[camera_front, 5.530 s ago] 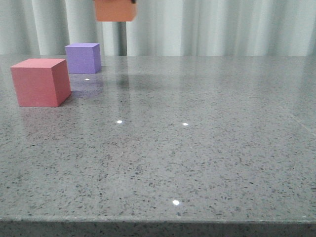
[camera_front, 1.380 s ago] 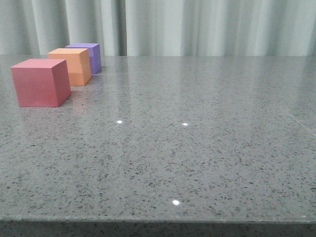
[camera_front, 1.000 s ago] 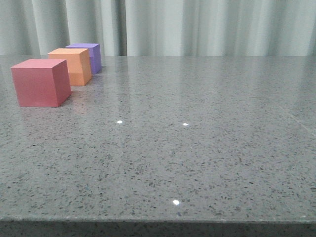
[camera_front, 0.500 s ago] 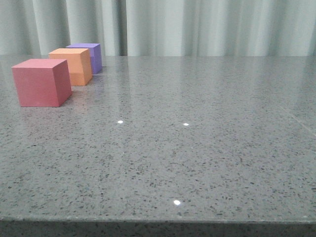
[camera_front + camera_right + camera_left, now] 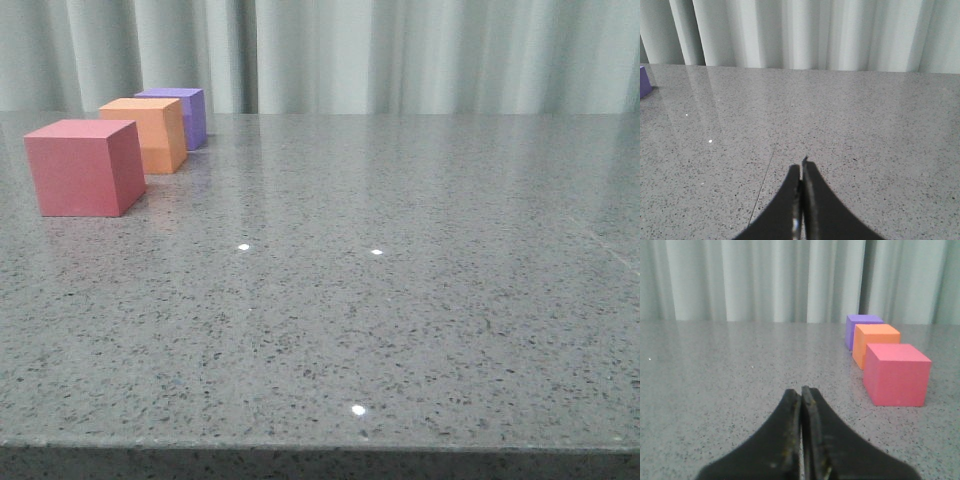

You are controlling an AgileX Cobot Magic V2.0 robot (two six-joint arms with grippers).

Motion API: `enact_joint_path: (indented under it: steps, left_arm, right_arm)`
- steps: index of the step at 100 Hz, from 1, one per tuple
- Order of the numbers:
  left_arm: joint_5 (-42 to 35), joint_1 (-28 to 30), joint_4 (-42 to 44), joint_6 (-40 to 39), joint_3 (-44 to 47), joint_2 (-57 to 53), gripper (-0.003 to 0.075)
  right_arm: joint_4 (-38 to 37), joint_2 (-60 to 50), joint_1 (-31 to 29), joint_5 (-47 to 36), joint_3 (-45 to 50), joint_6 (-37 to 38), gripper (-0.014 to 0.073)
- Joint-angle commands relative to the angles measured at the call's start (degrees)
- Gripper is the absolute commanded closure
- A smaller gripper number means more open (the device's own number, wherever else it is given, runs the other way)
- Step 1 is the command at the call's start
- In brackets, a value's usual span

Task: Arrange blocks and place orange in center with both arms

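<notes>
The left gripper (image 5: 801, 405) has its jaws pressed together with nothing between them. It sits low over the worktop (image 5: 730, 370), well apart from the blocks. The right gripper (image 5: 801, 175) is likewise closed and empty, over bare worktop.

Block positions, left wrist view:
- Red-pink cube (image 5: 896, 374): nearest the camera.
- Orange cube (image 5: 875, 344): directly behind the red-pink cube.
- Purple cube (image 5: 861, 330): farthest, behind the orange cube.

The three cubes form a single line with the orange cube in the middle position. All rest flat and upright on the worktop.

Task status, as a judgement: the arrangement appears complete. The orange cube lies between the other two, and neither gripper holds anything. No step appears left, unless even spacing is required.

View comparison:
- The front view shows the same row at the far left of the worktop: red-pink cube (image 5: 84, 167), orange cube (image 5: 146, 133), purple cube (image 5: 178, 115). Neither gripper appears in it.
- The cubes overlap in both the front and left wrist views, so whether neighbouring cubes touch or stand just apart cannot be determined with confidence.
- The right wrist view shows only a sliver of the purple cube (image 5: 644, 81) at its edge; the other two cubes are out of frame.
</notes>
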Motion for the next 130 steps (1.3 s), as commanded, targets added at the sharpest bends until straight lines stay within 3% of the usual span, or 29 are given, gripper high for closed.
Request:
enact_joint_path:
  steps: [1,130]
  left_arm:
    - [-6.3,0.0,0.8,0.1,2.4,-2.1,0.0741]
    - [-7.5,0.0,0.8,0.1,2.4,-2.1,0.0741]
  right_arm:
    - [-1.0,0.7,-0.3,-4.0,-1.5,-0.2,0.0662]
    - [0.9,-2.0,-0.7,-4.0,-1.2,-2.6,0.0662]
